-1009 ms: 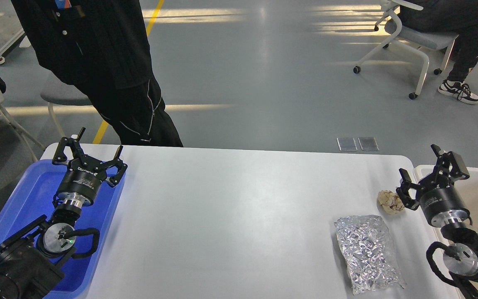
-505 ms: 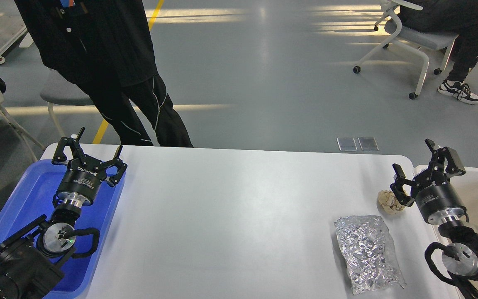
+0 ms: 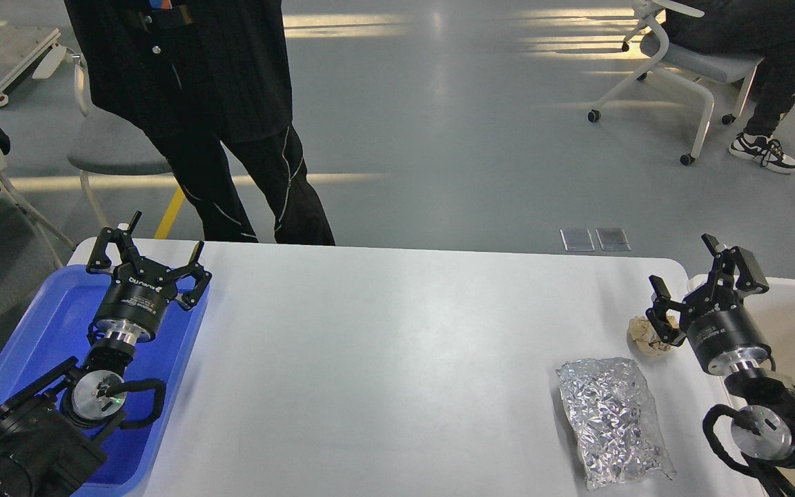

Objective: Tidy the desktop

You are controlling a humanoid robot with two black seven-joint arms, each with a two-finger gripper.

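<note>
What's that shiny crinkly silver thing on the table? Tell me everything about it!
The silver packet looks like crumpled foil, a long, lumpy pouch full of wrinkles that catch the light. It lies flat on the white desktop, near the right front edge, slanted a little. Nothing holds it. A small crumpled paper ball sits just behind it, not touching.

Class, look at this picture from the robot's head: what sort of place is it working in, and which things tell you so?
Probably a robotics lab or open workshop hall. The clues: a smooth grey floor with a yellow line, white wheeled office chairs with people nearby, and a large matte white desktop set up with a blue plastic tray.
</note>
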